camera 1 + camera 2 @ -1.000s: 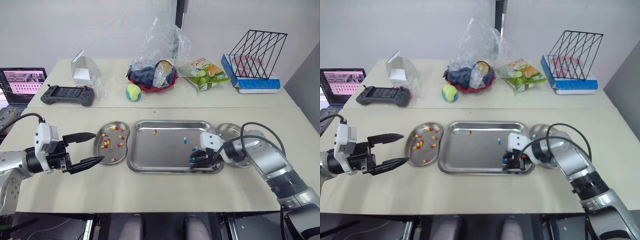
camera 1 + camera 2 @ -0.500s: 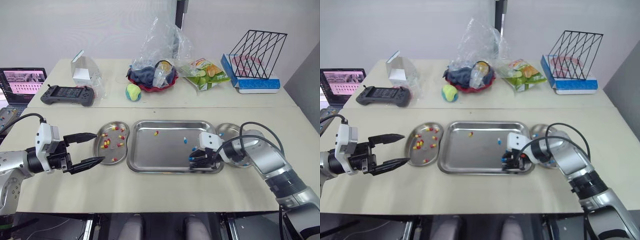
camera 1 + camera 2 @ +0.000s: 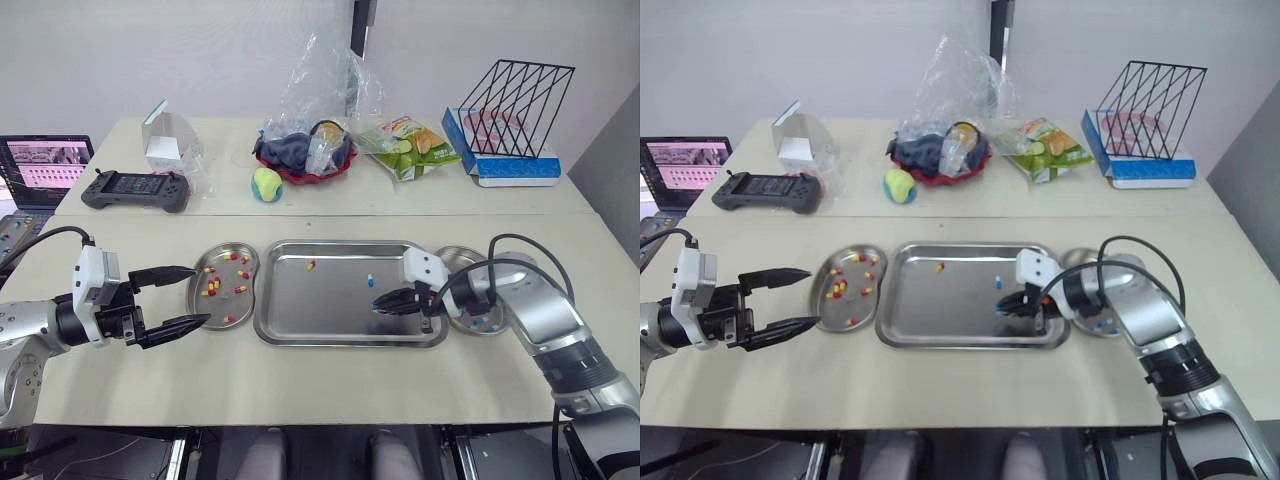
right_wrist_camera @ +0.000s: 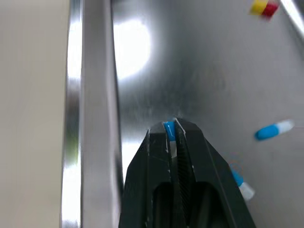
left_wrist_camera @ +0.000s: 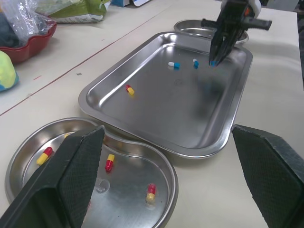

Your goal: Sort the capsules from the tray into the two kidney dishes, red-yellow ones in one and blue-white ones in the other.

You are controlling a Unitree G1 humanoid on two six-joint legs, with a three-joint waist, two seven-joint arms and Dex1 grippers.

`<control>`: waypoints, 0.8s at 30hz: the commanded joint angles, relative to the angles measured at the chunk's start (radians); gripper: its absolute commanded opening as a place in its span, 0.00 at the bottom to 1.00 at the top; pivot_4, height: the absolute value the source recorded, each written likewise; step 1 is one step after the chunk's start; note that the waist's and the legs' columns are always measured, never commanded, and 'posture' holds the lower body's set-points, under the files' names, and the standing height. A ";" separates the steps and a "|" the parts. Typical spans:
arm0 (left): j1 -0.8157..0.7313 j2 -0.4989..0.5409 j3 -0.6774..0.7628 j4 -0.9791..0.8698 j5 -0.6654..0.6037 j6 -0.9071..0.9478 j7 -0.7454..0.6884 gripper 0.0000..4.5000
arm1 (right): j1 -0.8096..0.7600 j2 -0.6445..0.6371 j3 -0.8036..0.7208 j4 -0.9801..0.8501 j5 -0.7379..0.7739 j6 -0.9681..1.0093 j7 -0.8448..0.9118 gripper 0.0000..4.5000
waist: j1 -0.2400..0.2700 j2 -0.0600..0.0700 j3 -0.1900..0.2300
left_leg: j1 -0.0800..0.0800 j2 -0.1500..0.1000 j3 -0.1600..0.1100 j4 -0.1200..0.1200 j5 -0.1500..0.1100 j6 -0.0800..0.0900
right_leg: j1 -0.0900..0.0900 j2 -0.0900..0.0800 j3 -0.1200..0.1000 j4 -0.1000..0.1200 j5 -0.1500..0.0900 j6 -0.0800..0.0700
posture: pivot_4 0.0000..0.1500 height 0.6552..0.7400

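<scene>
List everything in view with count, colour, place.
tray: one, steel, centre
left dish: one, steel, left of tray
right dish: one, steel, right of tray
red-yellow capsules: several in left dish, one in tray
blue-white capsules: two loose in tray, some in right dish
controller: one, black, rear left
laptop: one, open, far left
ball: one, yellow-green, rear centre
bowl: one, red, rear centre
snack bag: one, green, rear centre
wire rack: one, black, rear right
left tool: open, beside left dish
right tool: shut on blue-white capsule, over tray

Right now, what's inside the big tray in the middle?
One red-yellow capsule and two loose blue-white capsules. The right gripper hangs over the tray, its jaws shut on a third blue-white capsule; the tray floor under it is hidden.
</scene>
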 commanded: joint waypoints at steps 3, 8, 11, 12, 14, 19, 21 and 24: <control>-0.043 0.010 -0.010 0.005 -0.002 -0.023 -0.017 1.00 | -0.010 -0.120 -0.206 0.033 0.048 0.039 -0.047 0.01 | 0.007 0.001 0.001 | -0.001 0.000 0.000 0.000 0.000 0.000 | 0.000 0.000 0.000 0.000 0.000 0.000 | 1.00 0.94; -0.082 0.004 -0.035 0.018 -0.005 -0.017 -0.022 1.00 | 0.041 -0.207 -0.318 0.178 0.014 -0.038 -0.130 0.01 | 0.009 0.000 0.000 | -0.001 -0.001 0.000 0.000 0.000 0.000 | 0.000 0.000 0.000 -0.001 0.000 0.000 | 1.00 0.94; -0.094 0.004 -0.046 0.028 -0.002 -0.018 -0.025 1.00 | 0.080 -0.219 -0.325 0.217 0.002 -0.074 -0.134 0.01 | -0.003 0.001 0.000 | -0.001 0.000 0.000 0.000 0.000 0.000 | 0.000 0.001 0.000 0.000 0.000 0.000 | 1.00 0.94; -0.097 0.004 -0.049 0.030 -0.001 -0.019 -0.025 1.00 | 0.087 -0.217 -0.326 0.227 0.000 -0.081 -0.139 0.01 | -0.008 0.001 0.001 | 0.000 0.000 0.001 0.000 0.000 0.000 | 0.000 0.001 0.000 0.000 0.000 0.000 | 1.00 0.94; -0.102 0.004 -0.054 0.033 -0.001 -0.020 -0.026 1.00 | 0.100 -0.209 -0.320 0.237 -0.004 -0.087 -0.148 0.01 | -0.018 0.002 0.001 | -0.001 0.000 0.001 0.000 0.000 0.000 | 0.000 0.001 0.000 0.000 0.000 -0.001 | 1.00 0.94; -0.100 0.007 -0.054 0.033 -0.002 -0.021 -0.026 1.00 | 0.117 -0.186 -0.320 0.242 0.011 -0.053 -0.165 0.01 | -0.025 0.003 0.002 | -0.001 0.000 0.001 0.000 0.000 0.000 | -0.001 0.001 0.000 0.000 0.000 0.000 | 1.00 0.94; -0.098 0.008 -0.052 0.035 -0.002 -0.021 -0.028 1.00 | 0.121 -0.190 -0.312 0.249 -0.003 -0.061 -0.169 0.17 | -0.024 0.003 0.002 | -0.001 0.000 0.001 0.000 0.000 0.000 | -0.001 0.000 0.000 0.000 0.000 0.000 | 1.00 0.94; -0.096 0.010 -0.049 0.038 -0.002 -0.022 -0.030 1.00 | 0.118 -0.190 -0.319 0.245 0.008 -0.044 -0.168 0.39 | -0.019 0.003 0.002 | -0.001 0.000 0.001 0.000 0.000 0.000 | 0.000 0.000 0.000 0.000 0.000 0.000 | 1.00 0.94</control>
